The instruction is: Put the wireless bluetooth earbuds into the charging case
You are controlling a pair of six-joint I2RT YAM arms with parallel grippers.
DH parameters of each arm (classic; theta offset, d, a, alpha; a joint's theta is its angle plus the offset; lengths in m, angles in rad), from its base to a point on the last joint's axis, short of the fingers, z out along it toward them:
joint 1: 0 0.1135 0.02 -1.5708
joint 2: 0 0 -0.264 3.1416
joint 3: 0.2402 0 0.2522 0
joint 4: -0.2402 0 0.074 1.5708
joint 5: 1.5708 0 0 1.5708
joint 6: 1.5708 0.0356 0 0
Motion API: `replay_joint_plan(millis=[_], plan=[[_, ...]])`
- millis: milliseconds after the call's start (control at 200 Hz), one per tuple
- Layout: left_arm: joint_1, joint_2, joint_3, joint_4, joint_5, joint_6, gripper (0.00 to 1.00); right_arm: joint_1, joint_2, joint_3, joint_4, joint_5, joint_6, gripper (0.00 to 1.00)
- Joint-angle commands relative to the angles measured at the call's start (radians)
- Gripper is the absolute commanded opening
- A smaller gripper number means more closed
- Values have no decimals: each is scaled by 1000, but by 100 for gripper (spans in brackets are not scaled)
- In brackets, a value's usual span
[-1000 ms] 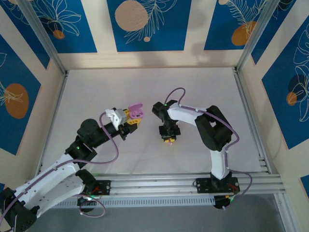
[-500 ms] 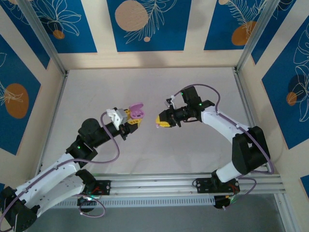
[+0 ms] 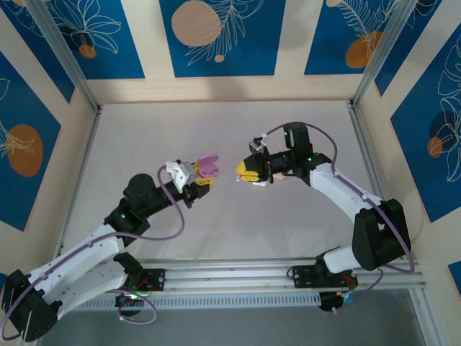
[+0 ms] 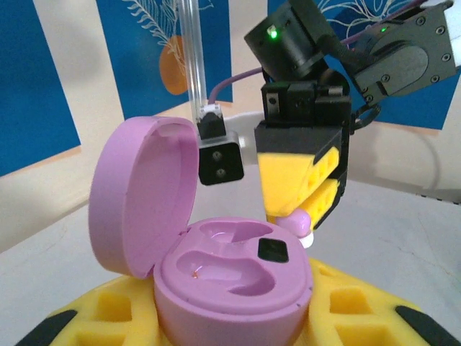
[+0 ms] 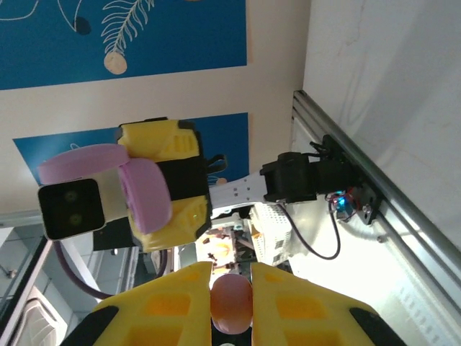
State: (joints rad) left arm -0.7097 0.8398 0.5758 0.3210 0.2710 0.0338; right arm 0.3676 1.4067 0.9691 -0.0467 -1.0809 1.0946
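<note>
Bright, soft shadows, near fg blurry

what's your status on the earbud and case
Left gripper shut on open lilac case. Right gripper shut on earbud, beside case rim, not seated. Nothing between.

I work inside a robot test cell in a lab. My two arms are bolted by their bases point(image 3: 320, 276) to a slotted aluminium rail point(image 3: 238, 272) along the near edge of a bare white table point(image 3: 216, 122). Aluminium profile posts point(image 3: 63, 54) rise at the corners and frame the table like a booth. The walls are cream boards carrying printed blue panels point(image 3: 252, 43) with white leaf outlines and orange discs. Lilac cables point(image 4: 230, 81) loop along my arms, a green status light point(image 4: 272, 32) glows on a joint, and a small camera block point(image 4: 218, 155) rides at a wrist.
</note>
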Motion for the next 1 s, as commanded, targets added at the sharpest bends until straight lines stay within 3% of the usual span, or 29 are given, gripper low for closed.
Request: replay_joint_plan(millis=[0,170,345,425,570,995], plan=[[-3,27,-2,69,57,15,23,-4,-38,-32,130,-55,133,18],[-3,77,1,105,71,19,23,-12,-51,-74,401,-69,380,18],[-3,119,1,141,77,45,23,-12,-64,-61,462,-45,449,19],[-3,139,0,168,81,52,23,-5,-86,-39,381,-15,381,19],[-6,179,-7,238,86,51,22,35,-126,48,73,80,140,19],[-17,228,-19,318,86,55,22,158,-124,139,-65,303,-21,19]])
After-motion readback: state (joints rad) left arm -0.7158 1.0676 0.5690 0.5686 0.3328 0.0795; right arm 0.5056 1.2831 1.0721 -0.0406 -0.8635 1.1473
